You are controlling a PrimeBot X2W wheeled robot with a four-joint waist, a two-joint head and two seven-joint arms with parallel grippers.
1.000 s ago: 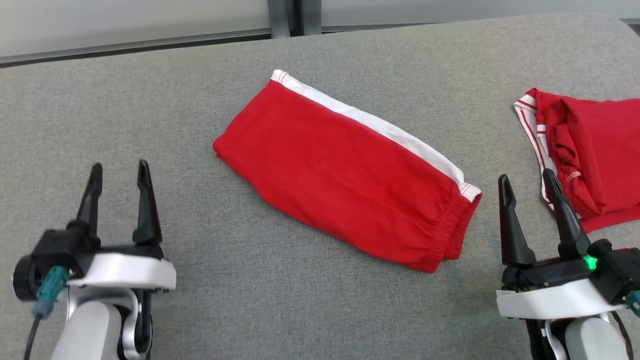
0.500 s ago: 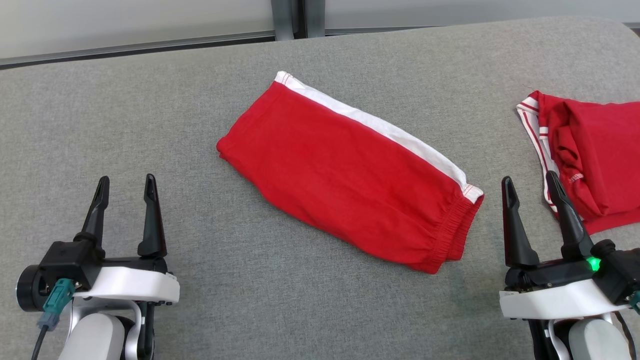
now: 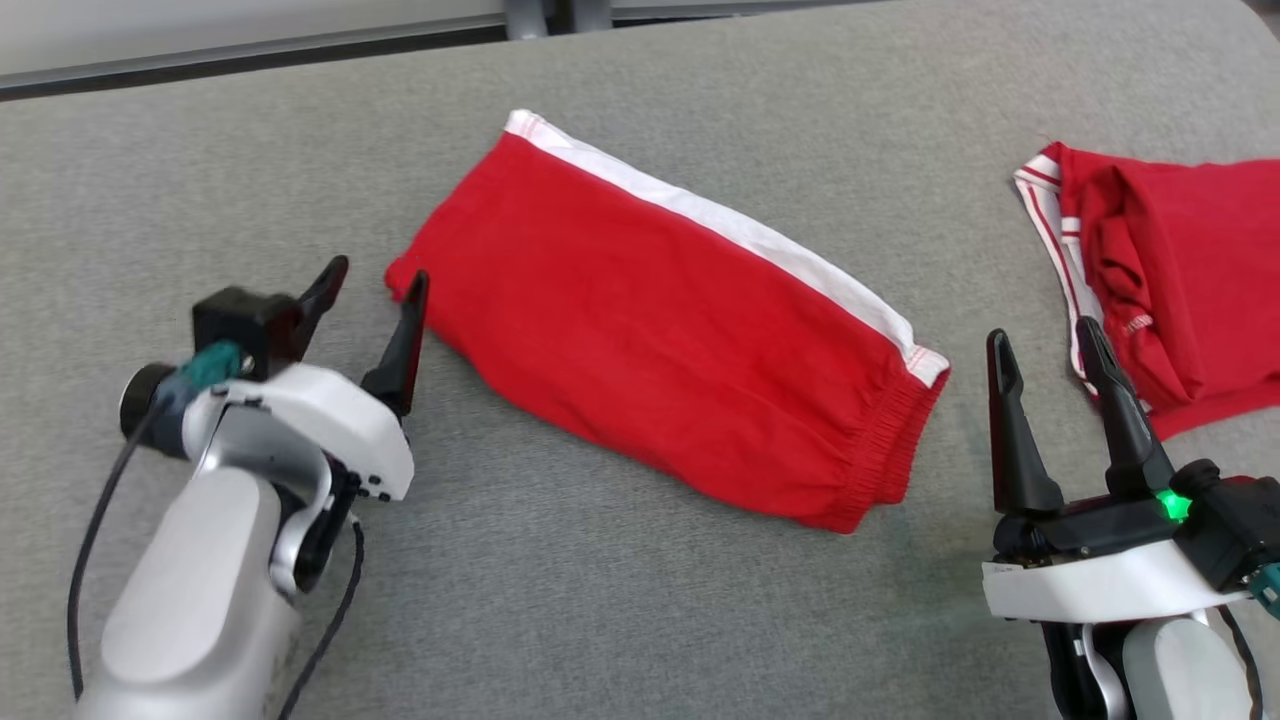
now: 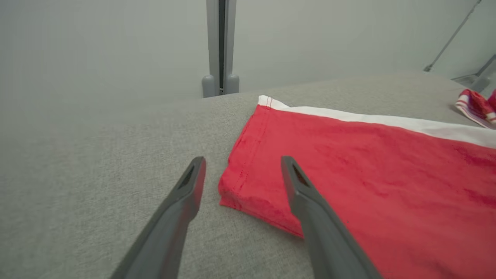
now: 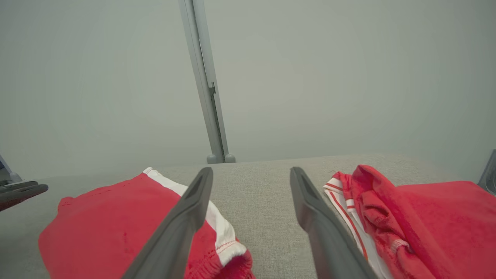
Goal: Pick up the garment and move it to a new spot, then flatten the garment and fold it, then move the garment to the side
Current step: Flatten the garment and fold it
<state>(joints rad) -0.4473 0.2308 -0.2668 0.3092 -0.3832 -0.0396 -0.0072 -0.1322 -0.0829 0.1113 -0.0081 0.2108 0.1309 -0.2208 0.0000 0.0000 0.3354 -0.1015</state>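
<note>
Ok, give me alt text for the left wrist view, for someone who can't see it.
The left gripper, fingers open, frames the near corner of a folded red garment with a white stripe, lying on a grey fabric surface. A second red garment peeks in at the far right, and a grey post stands behind against a pale wall.

garment (image 3: 650, 330) corner between pincers, second garment (image 3: 1190, 240) cropped at right
</note>
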